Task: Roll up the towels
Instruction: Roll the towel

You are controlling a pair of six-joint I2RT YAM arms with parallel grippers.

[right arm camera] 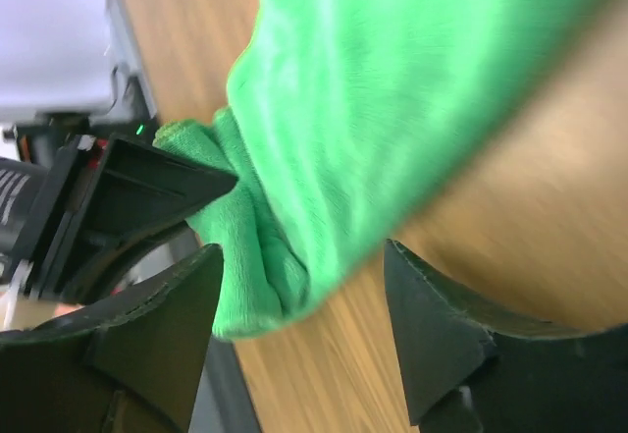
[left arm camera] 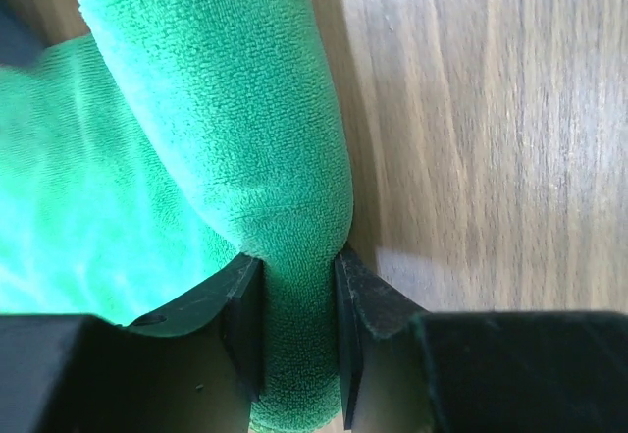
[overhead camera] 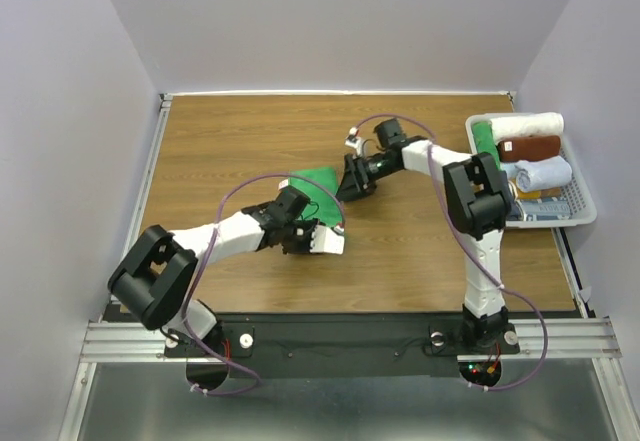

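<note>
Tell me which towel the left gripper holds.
The green towel on the table; the brown roll, white roll and pale blue roll sit in the basket.

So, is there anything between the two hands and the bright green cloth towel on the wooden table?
Nothing visible stands in the way. The left hand is closed on a fold of the bright green cloth towel, and the right hand stands open beside the towel, with no other object in between.

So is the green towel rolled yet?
Not rolled: the green towel is only folded over. The left pincer pinches a fold of it; the right pincer stands open beside it.
</note>
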